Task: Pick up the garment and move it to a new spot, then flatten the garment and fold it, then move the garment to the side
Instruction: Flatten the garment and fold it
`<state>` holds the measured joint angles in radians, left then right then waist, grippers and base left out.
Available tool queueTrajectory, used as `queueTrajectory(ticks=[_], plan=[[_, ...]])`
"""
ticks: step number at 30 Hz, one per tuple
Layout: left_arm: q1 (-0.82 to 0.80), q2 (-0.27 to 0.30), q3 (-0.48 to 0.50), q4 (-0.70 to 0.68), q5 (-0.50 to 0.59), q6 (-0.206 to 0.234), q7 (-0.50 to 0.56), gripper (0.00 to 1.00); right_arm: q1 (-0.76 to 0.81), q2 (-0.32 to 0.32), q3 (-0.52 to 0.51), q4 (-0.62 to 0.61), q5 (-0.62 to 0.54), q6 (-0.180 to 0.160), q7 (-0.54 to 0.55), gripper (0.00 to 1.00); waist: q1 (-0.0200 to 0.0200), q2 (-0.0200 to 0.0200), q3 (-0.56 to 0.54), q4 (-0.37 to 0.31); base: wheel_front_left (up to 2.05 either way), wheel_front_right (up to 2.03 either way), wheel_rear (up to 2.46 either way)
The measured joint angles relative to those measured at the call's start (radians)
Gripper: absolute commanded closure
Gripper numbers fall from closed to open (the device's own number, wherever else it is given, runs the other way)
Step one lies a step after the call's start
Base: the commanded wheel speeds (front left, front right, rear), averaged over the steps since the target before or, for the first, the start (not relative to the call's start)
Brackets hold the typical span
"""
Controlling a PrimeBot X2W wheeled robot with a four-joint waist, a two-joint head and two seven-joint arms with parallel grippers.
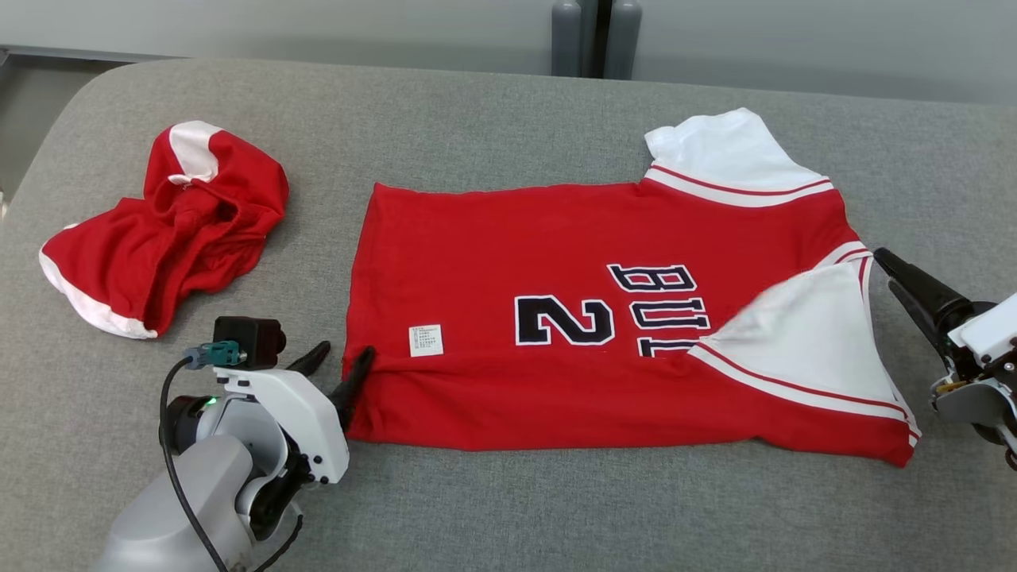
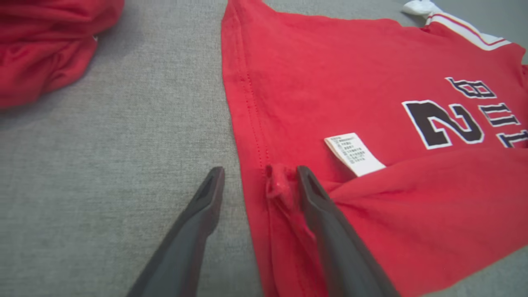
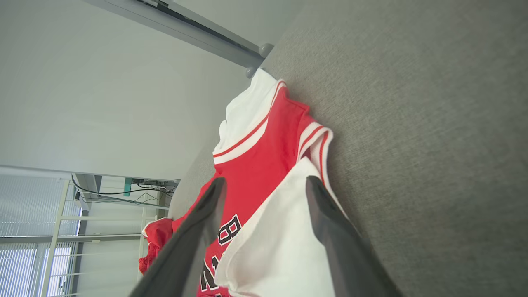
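The left gripper (image 1: 344, 351) has its fingers apart, one touching the bunched hem corner of the red garment (image 1: 493, 254). The right gripper (image 1: 886, 268), also parted and empty, sits at the white sleeve (image 1: 802, 334). The garment lies flat on the grey surface (image 1: 508, 508) between them.

The left gripper (image 1: 344, 355) lies low at the head view's lower left, its pale forearm (image 1: 183, 508) rising from the bottom edge, jaws parted and pointing up and right. The right gripper (image 1: 887, 268) enters from the right edge, jaws also apart, pointing up-left.
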<state>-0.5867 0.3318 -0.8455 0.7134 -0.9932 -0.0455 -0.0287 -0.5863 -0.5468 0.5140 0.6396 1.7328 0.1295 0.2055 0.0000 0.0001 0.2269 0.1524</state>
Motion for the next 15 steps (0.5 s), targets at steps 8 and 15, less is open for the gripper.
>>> queueTrajectory(ticks=[8,15], plan=[[-0.002,-0.004,0.001,0.031,0.01,0.007,-0.041,0.0,0.011,0.01,-0.024,0.0,-0.03,0.0,-0.044,0.0,0.0,0.0,-0.035,0.0,0.0,0.0,0.0],[0.007,-0.001,0.039,0.032,0.015,0.065,-0.151,0.0,0.075,-0.008,-0.004,-0.113,-0.211,0.0,-0.265,0.0,0.0,0.0,-0.104,-0.006,0.0,0.0,0.0]])
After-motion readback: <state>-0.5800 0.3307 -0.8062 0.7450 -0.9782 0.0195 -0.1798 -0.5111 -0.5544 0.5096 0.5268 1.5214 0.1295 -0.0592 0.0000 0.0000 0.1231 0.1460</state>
